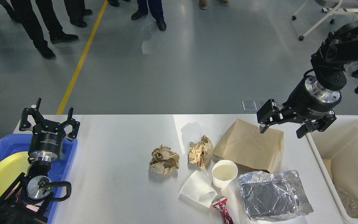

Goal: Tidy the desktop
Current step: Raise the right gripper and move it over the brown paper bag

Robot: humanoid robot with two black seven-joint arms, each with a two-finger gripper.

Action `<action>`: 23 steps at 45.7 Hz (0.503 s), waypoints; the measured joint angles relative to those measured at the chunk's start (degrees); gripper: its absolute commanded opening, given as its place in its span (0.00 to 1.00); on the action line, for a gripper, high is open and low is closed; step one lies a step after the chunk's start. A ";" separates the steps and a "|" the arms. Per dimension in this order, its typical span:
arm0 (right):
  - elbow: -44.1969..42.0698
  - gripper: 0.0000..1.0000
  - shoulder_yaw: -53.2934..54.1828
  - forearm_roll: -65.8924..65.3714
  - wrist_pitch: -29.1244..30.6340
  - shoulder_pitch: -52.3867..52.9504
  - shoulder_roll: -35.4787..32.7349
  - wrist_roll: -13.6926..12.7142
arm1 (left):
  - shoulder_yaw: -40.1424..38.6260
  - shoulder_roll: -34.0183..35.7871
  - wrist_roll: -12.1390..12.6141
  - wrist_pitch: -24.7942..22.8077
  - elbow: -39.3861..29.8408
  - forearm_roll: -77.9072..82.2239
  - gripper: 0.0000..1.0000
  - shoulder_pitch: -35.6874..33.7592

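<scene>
The right gripper [281, 130] hangs with jaws spread wide and empty over the far corner of the flat brown paper bag [250, 146], on the white desk [117, 161]. The left gripper [49, 123], also open and empty, is well apart. Near the bag: two crumpled paper balls, two cups, one foil tray, one red wrapper.

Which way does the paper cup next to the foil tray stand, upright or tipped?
Upright. The paper cup shows its round open mouth facing up, standing on the desktop beside the foil tray.
</scene>
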 measured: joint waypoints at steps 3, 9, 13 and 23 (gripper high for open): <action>2.04 1.00 0.09 0.14 -1.13 1.29 -0.29 -2.71 | -0.02 0.00 0.02 0.00 0.00 -0.02 0.96 0.00; 2.88 1.00 0.29 0.34 -2.27 1.62 -1.70 -4.43 | -0.02 0.00 0.03 0.00 0.00 -0.05 0.96 0.00; 2.81 1.00 0.43 0.48 -2.43 1.33 -2.92 -4.41 | 0.03 0.00 0.03 0.00 0.00 -0.05 0.96 0.00; 1.56 1.00 1.37 0.51 -2.95 -0.86 -3.61 -3.54 | 0.05 0.00 0.06 0.00 0.00 -0.05 0.96 0.00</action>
